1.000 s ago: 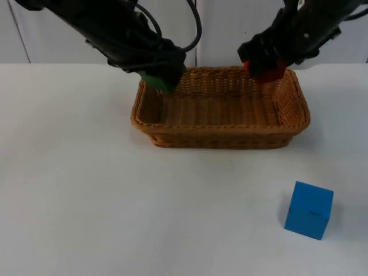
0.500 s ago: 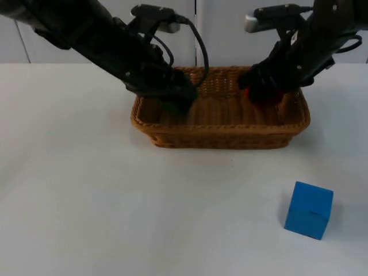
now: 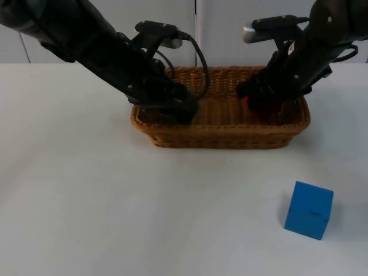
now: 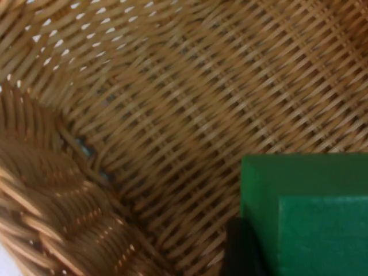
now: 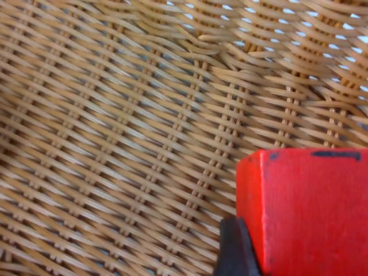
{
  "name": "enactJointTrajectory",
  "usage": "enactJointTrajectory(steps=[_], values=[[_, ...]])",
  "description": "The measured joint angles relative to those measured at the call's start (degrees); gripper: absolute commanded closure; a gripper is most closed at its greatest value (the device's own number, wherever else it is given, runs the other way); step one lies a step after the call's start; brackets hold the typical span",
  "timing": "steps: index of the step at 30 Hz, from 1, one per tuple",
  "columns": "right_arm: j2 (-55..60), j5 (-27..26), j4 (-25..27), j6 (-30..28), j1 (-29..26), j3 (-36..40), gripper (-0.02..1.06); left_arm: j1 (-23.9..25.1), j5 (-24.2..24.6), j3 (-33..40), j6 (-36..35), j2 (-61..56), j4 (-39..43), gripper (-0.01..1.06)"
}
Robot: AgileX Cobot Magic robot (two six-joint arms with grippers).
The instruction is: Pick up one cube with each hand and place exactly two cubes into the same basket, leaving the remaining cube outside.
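Green cube and red cube half-hidden in wicker basket

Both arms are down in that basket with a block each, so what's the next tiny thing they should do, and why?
Probably open both grippers. The left gripper holds the green cube and the right gripper the red cube low over the basket floor, while the blue cube sits outside on the table.
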Motion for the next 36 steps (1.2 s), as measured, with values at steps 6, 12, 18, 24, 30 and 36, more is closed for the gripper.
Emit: enactJointTrajectory(steps=[6,12,18,24,30,36], values=[[0.00,0.22,0.00,0.00,0.00,0.00,0.61,0.00,0.00,0.00,0.00,0.00,-0.09,0.40],[0.00,0.34,0.00,0.00,0.00,0.00,0.34,0.00,0.00,0.00,0.00,0.00,-0.70,0.33],[-0.43,0.34,0.00,0.00,0.00,0.00,0.30,0.00,1.12,0.00,0.00,-0.26,-1.06,0.33],[-4.69,0.72,0.00,0.00,0.00,0.00,0.30,0.00,2.79,0.00,0.00,-2.96,-1.18,0.33],[-11.89,3.24,-0.20,0.00,0.00,0.00,0.30,0.00,4.52,0.00,0.00,-8.70,-1.25,0.33],[-19.85,7.38,-0.20,0.00,0.00,0.00,0.30,0.00,6.45,0.00,-0.26,-15.71,-0.94,0.33]])
